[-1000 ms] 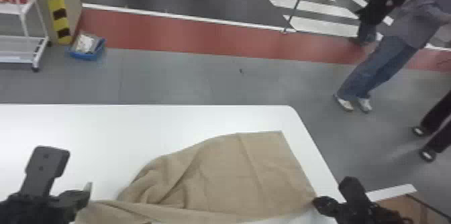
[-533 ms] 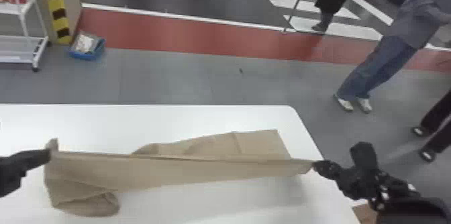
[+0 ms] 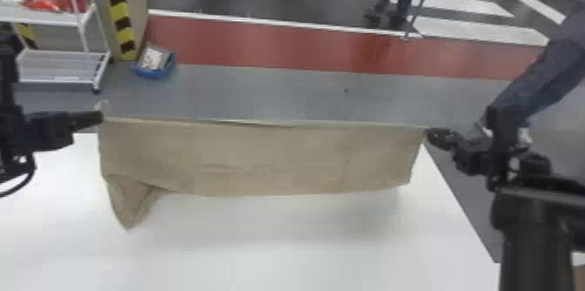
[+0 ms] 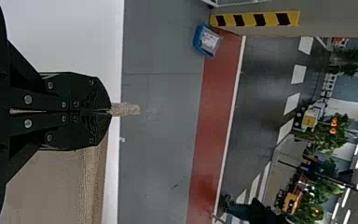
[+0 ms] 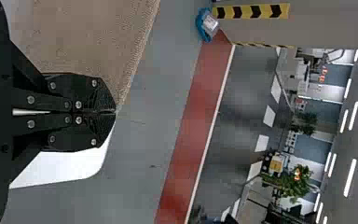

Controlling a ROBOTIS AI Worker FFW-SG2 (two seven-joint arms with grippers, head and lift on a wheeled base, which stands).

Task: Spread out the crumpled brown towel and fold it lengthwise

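Between the two arms the brown towel (image 3: 261, 157) hangs stretched above the white table, its top edge nearly straight and its lower left corner drooping in a folded point. My left gripper (image 3: 101, 116) is shut on the towel's upper left corner. At the upper right corner my right gripper (image 3: 428, 131) is shut on the cloth. In the left wrist view a small tip of towel (image 4: 126, 109) pokes out past the closed left gripper (image 4: 109, 112). The right wrist view has the towel (image 5: 88, 37) running beside the closed right gripper (image 5: 115, 112).
The white table (image 3: 261, 246) lies under the towel, with its right edge slanting below the right arm. Beyond it on the floor are a blue bin (image 3: 154, 65) and a white shelf cart (image 3: 56, 65) at the left.
Both grippers have risen with the towel's corners and moved away from the robot. The towel went from lying bunched on the table to hanging spread out between them.
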